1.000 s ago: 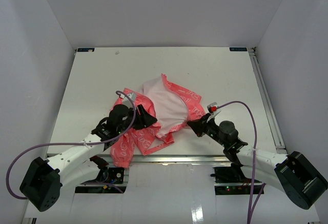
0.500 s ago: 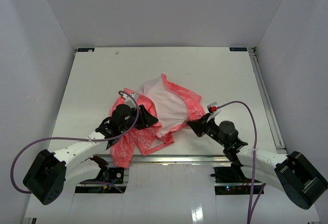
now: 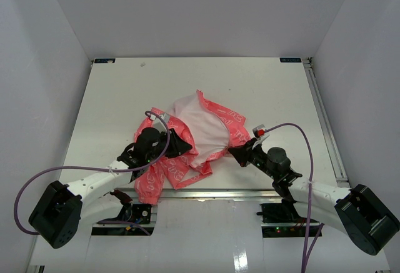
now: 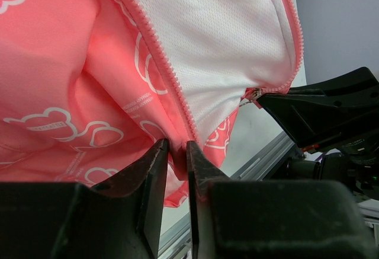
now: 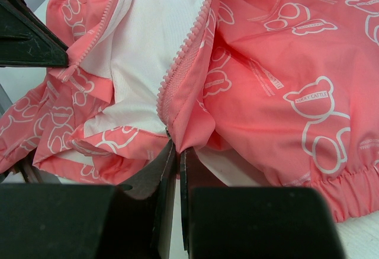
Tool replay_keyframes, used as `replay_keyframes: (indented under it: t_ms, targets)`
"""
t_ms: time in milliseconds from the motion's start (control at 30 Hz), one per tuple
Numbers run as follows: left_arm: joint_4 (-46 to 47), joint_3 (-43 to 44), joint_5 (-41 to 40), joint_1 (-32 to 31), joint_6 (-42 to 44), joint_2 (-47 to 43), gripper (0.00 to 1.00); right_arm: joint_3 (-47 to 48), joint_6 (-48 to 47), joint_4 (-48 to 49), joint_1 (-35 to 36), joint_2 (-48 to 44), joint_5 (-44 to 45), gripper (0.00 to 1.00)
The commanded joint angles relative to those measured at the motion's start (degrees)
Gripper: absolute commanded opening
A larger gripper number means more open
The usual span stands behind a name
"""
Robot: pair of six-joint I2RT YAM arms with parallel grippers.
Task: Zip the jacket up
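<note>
The coral-pink jacket (image 3: 215, 114) lies open near the table's front, its white lining (image 3: 203, 126) facing up. My left gripper (image 3: 186, 146) is at the jacket's left front edge. In the left wrist view its fingers (image 4: 155, 158) are still part open around the fabric at the lower end of the left zipper row (image 4: 160, 69). My right gripper (image 3: 234, 152) is shut on the bottom corner of the right front panel. In the right wrist view that gripper (image 5: 178, 147) holds the hem just below the right zipper teeth (image 5: 186, 48). The two zipper rows are apart.
The white table (image 3: 125, 92) has a metal rail along its front edge (image 3: 237, 192) and another along its right side (image 3: 325, 117). Grey walls enclose the left, back and right. A sleeve (image 3: 150, 185) hangs toward the front edge.
My left gripper has crept slightly right along the jacket's edge and its jaws have narrowed onto the fabric. The right arm has not moved.
</note>
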Motion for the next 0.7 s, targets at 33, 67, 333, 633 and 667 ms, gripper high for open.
replay_keyframes:
  t_ms: [33,67,333,633,667]
  targets:
    - [-0.65,0.33,-0.56,0.13,0.62,-1.14,0.34,-1.42,-0.75,3.10,0.21,-0.39,0.40,0.08]
    - [-0.73,0.36,-0.63,0.14,0.72,-1.11,0.36,-1.39,-0.75,3.10,0.21,-0.32,0.40,0.08]
    - [0.83,1.34,1.21,0.08,2.20,1.65,0.33,-0.52,-0.92,2.41,0.21,-0.01,-0.28,0.08]
    - [9.43,-0.63,5.37,0.08,7.72,0.74,0.00,1.45,-1.15,3.93,0.40,2.25,-4.61,0.08]
    - [10.11,-1.15,5.33,0.08,8.27,-0.25,0.00,1.87,-1.16,4.21,0.49,2.57,-5.58,0.08]
